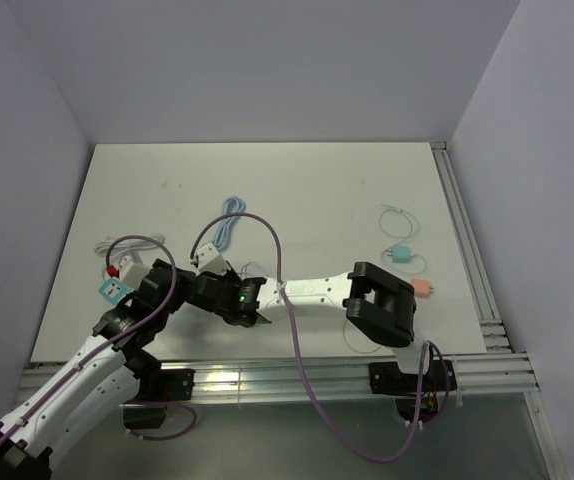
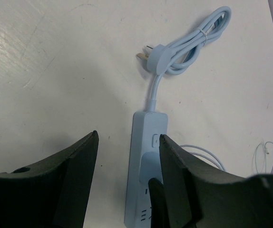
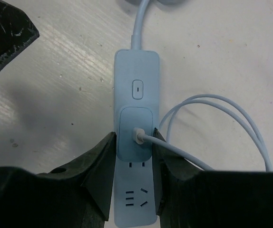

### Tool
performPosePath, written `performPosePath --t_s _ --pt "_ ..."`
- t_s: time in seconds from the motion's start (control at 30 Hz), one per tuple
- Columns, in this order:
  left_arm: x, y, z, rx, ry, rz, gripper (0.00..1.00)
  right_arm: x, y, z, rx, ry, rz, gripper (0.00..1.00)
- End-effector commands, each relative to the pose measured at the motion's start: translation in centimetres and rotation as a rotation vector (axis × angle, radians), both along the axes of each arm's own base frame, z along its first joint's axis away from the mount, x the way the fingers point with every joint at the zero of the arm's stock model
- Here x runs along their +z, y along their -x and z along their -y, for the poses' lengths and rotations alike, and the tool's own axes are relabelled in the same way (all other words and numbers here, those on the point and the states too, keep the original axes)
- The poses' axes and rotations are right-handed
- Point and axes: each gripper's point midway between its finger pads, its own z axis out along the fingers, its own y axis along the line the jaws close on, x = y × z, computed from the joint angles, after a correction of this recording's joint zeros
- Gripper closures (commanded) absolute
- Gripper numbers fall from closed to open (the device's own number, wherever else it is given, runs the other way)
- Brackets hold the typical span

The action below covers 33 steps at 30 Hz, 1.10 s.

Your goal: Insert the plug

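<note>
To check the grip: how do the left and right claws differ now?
The right claw is shut on the charger; the left claw is open and grips nothing. The right claw is centred over the power strip; the left claw has only one finger at its edge. Both hang over it.

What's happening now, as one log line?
right gripper: shut on charger plug | charger plug: on power strip | left gripper: open, by power strip

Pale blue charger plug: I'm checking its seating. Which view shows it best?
Right wrist view: the pale blue square charger plug sits central, face-on on the pale blue power strip, clamped by the right gripper. Left wrist view shows part of it behind the left gripper; the top view hides it under the arms.
</note>
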Motion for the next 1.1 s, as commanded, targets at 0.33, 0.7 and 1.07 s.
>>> performPosePath --t_s 0.33,0.7,1.07 --pt "0.9 0.0 -0.5 -0.001 -0.022 0.037 0.41 -11.6 4.3 5.0 -0.005 0.112 -0.212 1.00" --pt "1.7 0.2 -2.4 0.104 -0.059 0.017 0.29 -0.4 -0.1 1.0 0.052 -0.118 -0.070 0.53" --pt "1.4 0.2 -2.9 0.138 -0.067 0.000 0.26 9.3 1.6 0.0 0.145 -0.319 -0.089 0.23"
